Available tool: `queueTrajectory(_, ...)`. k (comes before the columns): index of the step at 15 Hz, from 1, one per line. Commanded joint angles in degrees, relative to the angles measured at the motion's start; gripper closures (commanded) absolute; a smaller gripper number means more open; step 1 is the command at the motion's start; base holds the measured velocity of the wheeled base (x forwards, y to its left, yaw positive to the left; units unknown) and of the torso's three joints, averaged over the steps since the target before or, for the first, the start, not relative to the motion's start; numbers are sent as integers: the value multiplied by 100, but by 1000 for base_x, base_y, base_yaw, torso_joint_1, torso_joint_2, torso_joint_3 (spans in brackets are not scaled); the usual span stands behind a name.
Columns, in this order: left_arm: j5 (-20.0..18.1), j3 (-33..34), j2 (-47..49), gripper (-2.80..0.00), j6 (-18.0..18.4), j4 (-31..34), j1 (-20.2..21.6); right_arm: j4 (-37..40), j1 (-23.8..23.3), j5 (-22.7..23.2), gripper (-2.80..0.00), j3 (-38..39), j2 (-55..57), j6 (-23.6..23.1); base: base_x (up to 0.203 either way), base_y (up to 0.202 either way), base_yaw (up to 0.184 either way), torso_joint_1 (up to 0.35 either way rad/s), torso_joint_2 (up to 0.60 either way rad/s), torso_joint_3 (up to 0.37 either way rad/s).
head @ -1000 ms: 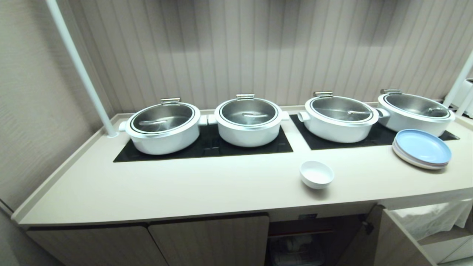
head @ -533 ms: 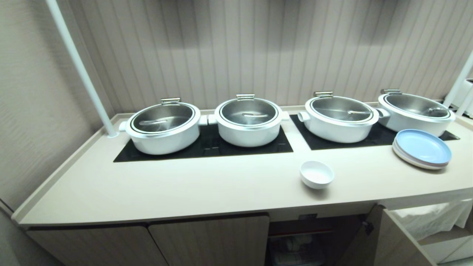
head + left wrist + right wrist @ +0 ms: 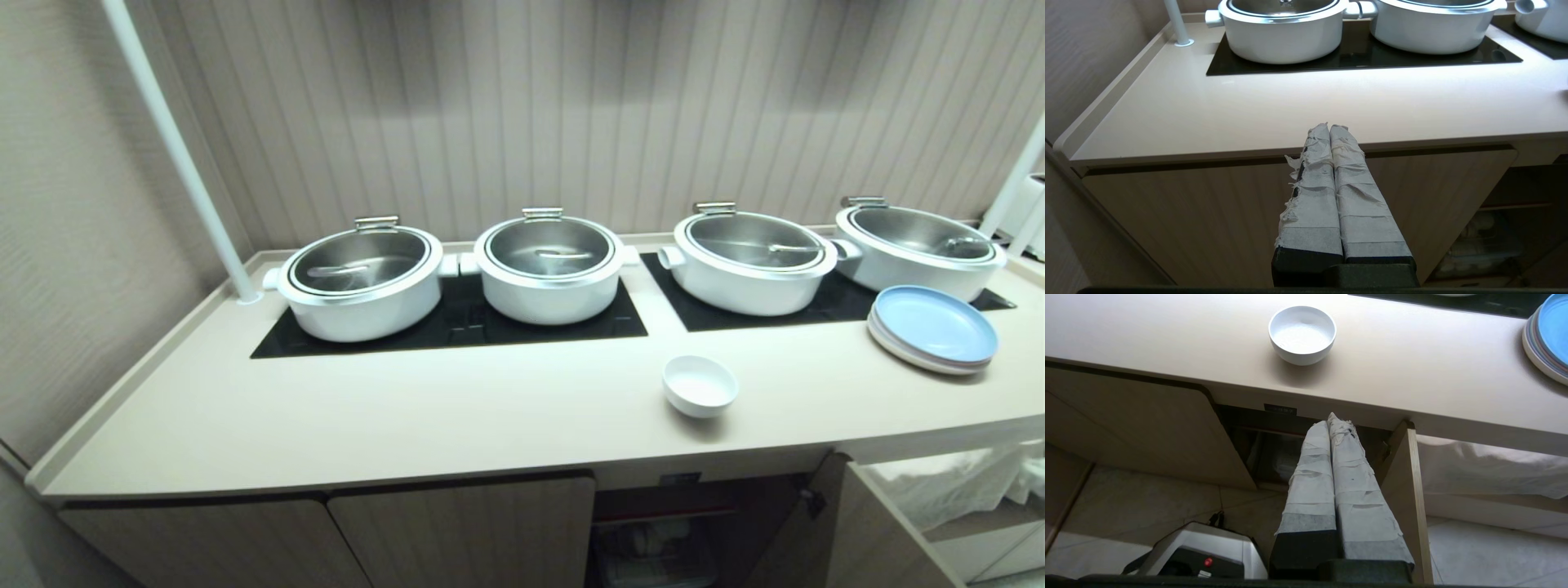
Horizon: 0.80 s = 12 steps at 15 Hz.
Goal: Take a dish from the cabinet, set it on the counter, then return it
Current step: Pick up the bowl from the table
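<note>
Glossy white ceramic: the dish (image 3: 700, 385) sits upright on the counter (image 3: 457, 416), beyond and above the right claw (image 3: 1332, 419), close to the counter's front edge.
Cream worktop surroundings: four white pots (image 3: 360, 282) with steel lids stand on the black cooktop panels (image 3: 457, 322), far beyond both claws; a stack of plates (image 3: 933, 329) with a pale blue one on top lies past the dish, off to the right claw's right.
Cabinet: its door (image 3: 1406, 486) stands swung open just beside the right claw's right side; the dark opening (image 3: 1274, 453) lies straight ahead of the claw tips, under a small black label (image 3: 1280, 409).
In the way: the counter's front edge overhangs between the right claw and the dish.
Right claw: tape-wrapped fingers pressed together, gripping nothing, pointing forward and somewhat down toward the dark cabinet opening below the counter's edge.
Left claw (image 3: 1329, 127): tape-wrapped fingers also pressed together, empty, tips level with the counter's front edge, facing a closed fluted door (image 3: 1216, 212).
Head view only: the whole counter, all four pots and a white pole (image 3: 175, 151) at the left; neither arm appears.
Right wrist view only: the floor and part of the robot's grey base (image 3: 1204, 555) below the claw, and white cloth (image 3: 1490, 469) beyond the open door.
</note>
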Motion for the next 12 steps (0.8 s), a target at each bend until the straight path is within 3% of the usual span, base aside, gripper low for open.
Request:
queueTrajectory(1, 0, 0, -2, 0, -1, 5, 0, 1, 10, 13, 0, -531, 1366, -8, 0, 0, 0, 0, 0, 0)
queueTrajectory(6, 0, 0, -2, 0, -1, 2, 0, 38, 23, -15, 0, -1990, 3368, -27, 0, 0, 0, 0, 0, 0)
queueTrajectory(12, 0, 0, -2, 0, -1, -4, 0, 130, 187, -296, 0, -3259, 5190, -447, 0, 0, 0, 0, 0, 0)
